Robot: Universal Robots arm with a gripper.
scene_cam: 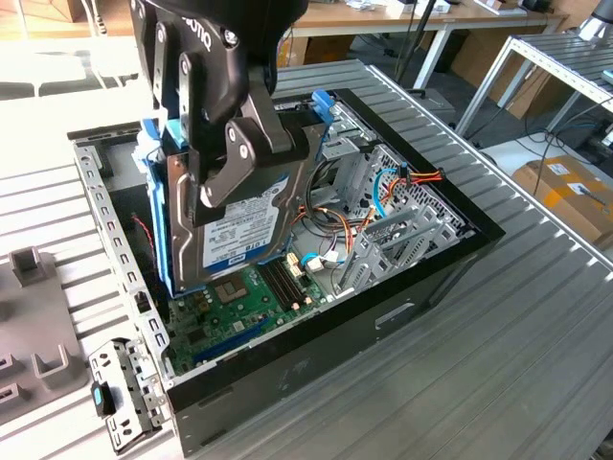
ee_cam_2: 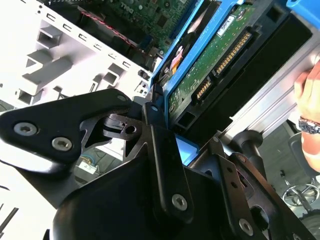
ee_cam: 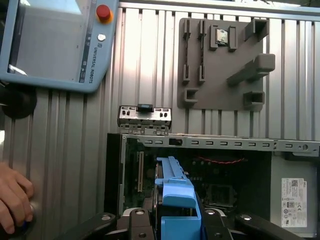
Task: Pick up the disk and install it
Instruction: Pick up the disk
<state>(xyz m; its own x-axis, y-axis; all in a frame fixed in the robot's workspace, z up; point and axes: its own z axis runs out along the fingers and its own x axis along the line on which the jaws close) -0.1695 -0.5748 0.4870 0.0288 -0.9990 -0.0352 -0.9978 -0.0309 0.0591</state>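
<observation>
Evidently the black gripper (scene_cam: 198, 184) clamps the flat silver-metal disk with blue rails (scene_cam: 251, 226) across its faces; it looks stiff, hefty, shock-sensitive.

Black fingers (scene_cam: 244, 144) cover the upper label of the disk (scene_cam: 244, 230) in the exterior view; a person's hand (ee_cam: 14, 202) is cut off by the first wrist view's edge.

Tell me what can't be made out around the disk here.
Exterior view: far finger of the gripper, behind the disk.
Exterior view: the case interior beneath the disk, covered by it and the gripper.
First wrist view: a person's hand, cut off at the frame edge.
</observation>
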